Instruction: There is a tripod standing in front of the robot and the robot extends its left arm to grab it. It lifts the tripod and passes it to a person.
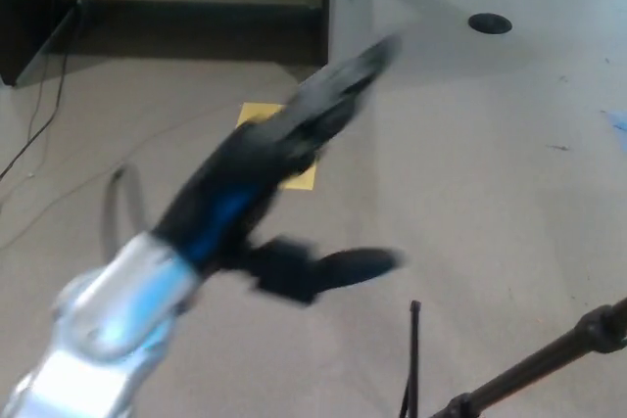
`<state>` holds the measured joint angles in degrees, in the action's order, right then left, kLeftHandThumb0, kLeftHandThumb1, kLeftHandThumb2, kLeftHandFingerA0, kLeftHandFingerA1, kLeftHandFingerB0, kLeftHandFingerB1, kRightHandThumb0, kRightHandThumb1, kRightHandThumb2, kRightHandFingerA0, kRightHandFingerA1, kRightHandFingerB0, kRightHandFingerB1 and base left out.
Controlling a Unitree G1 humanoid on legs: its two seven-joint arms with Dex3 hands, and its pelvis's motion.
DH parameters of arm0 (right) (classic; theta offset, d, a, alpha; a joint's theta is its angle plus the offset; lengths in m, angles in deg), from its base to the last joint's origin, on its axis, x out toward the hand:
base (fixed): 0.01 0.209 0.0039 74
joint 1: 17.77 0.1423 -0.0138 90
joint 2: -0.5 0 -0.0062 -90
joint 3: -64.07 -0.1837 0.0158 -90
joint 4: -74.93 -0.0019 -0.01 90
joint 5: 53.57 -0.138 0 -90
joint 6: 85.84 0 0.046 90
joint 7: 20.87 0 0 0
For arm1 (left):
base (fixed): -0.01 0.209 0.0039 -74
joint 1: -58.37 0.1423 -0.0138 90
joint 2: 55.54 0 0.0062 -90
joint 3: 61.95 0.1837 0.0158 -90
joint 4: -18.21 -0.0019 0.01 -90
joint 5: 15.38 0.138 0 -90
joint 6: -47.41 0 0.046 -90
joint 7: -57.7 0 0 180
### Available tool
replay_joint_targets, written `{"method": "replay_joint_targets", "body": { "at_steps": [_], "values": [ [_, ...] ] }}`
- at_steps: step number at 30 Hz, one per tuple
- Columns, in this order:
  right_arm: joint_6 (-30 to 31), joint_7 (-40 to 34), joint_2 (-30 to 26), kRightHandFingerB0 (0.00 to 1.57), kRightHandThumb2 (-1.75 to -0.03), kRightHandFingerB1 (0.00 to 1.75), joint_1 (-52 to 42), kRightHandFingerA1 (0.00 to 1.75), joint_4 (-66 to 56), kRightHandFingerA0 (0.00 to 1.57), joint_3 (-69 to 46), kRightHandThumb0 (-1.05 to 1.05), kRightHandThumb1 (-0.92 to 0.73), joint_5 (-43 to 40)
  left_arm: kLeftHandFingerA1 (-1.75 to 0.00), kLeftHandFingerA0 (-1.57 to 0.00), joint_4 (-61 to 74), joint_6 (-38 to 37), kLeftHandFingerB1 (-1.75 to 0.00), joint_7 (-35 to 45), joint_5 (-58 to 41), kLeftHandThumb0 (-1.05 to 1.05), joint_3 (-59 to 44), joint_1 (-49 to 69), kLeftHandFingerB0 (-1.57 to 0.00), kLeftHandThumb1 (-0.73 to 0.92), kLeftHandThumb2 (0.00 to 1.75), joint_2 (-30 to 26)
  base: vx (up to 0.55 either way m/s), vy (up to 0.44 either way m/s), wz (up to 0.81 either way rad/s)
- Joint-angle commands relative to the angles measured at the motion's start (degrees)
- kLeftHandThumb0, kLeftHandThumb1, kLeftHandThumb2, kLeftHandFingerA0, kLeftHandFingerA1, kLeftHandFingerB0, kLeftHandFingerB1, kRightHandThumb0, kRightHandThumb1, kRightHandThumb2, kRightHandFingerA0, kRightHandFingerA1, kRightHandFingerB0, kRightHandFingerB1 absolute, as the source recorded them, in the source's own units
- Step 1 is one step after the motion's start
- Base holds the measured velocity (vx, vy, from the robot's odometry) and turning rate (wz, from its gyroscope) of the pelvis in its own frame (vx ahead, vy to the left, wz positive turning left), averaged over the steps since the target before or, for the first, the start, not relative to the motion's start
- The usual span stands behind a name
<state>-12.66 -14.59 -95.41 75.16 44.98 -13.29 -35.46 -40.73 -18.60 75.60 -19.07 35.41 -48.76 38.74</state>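
My left hand (279,168) is blurred with motion in the middle of the head view. It is open and holds nothing: the fingers (338,90) stretch up and to the right, and the thumb (338,266) sticks out apart below them. Its silver and blue forearm (108,315) runs down to the bottom left corner. The black tripod (534,364) shows only in the bottom right corner, as a slanted leg with a thin upright rod (414,354) beside it. It is well apart from my hand. No person shows in the view.
A yellow sheet (299,178) lies on the beige floor, mostly hidden behind my hand. A grey upright panel (328,17) stands at the top middle, with a round black floor socket (490,23) to its right. Thin cables (44,105) trail along the left.
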Motion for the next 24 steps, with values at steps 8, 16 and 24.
{"method": "replay_joint_targets", "body": {
  "at_steps": [8,16,24],
  "values": [
    [-0.1,-1.3,0.0,0.48,-0.61,0.37,-0.3,0.44,1.4,0.67,-0.9,-0.38,-0.72,-0.2,-0.20,0.00,-16.9,-20.4,-0.05,5.8,-3.8,-0.62,-14.3,25.7,0.00,0.38,0.75,-4.7,0.00,0.000,0.00],
    [-0.2,-2.1,0.4,0.49,-0.61,0.37,-0.9,0.44,1.2,0.69,-1.1,-0.37,-0.71,-0.3,-0.39,-0.10,-51.7,-30.1,-0.26,-8.4,6.1,-0.54,-14.8,29.7,-0.07,0.44,0.68,-5.2,0.00,0.000,0.00],
    [-0.8,-4.5,1.7,0.45,-0.62,0.35,-0.9,0.42,2.6,0.69,-1.7,-0.39,-0.70,-0.5,-0.42,-0.20,-70.8,-24.0,-0.34,-10.2,11.9,-0.50,-9.3,23.9,-0.10,0.48,0.69,-13.3,0.00,0.000,0.00]
  ]
}}
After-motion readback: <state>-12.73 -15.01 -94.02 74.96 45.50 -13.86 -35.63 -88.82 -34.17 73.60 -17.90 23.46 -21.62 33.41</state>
